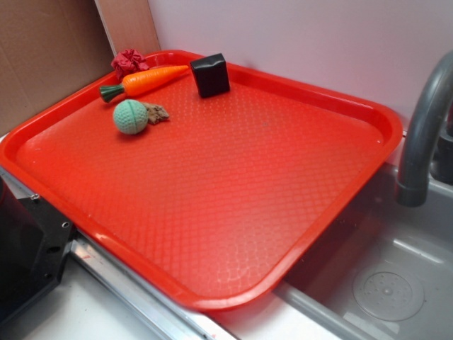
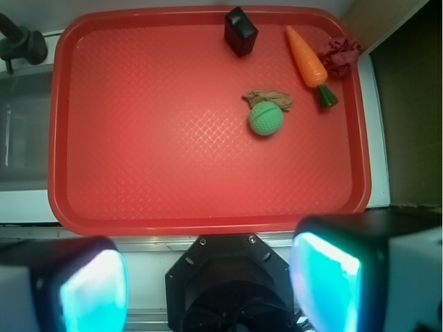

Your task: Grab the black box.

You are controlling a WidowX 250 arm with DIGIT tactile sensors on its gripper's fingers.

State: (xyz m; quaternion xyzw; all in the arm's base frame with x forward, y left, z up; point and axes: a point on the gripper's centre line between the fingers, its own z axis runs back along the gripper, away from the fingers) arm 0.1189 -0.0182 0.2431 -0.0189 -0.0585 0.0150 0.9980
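The black box [image 1: 210, 74] [image 2: 240, 30] stands upright near the far rim of the red tray [image 1: 212, 234] [image 2: 138, 214]. In the wrist view my gripper [image 2: 208, 290] hangs high above the tray's near edge, over the robot base. Its two fingers [image 2: 93, 290] with cyan pads are spread wide apart and hold nothing, so it is open. The box is far from the fingers, across the whole tray. In the exterior view the gripper is out of frame.
A green knitted ball [image 1: 131, 116] [image 2: 266, 118] lies beside a brown scrap [image 2: 270, 99]. An orange toy carrot [image 1: 145, 81] [image 2: 308, 61] and a crumpled red thing [image 1: 129, 61] [image 2: 339, 55] sit left of the box. A grey faucet [image 1: 425, 134] and sink [image 1: 389, 283] adjoin the tray.
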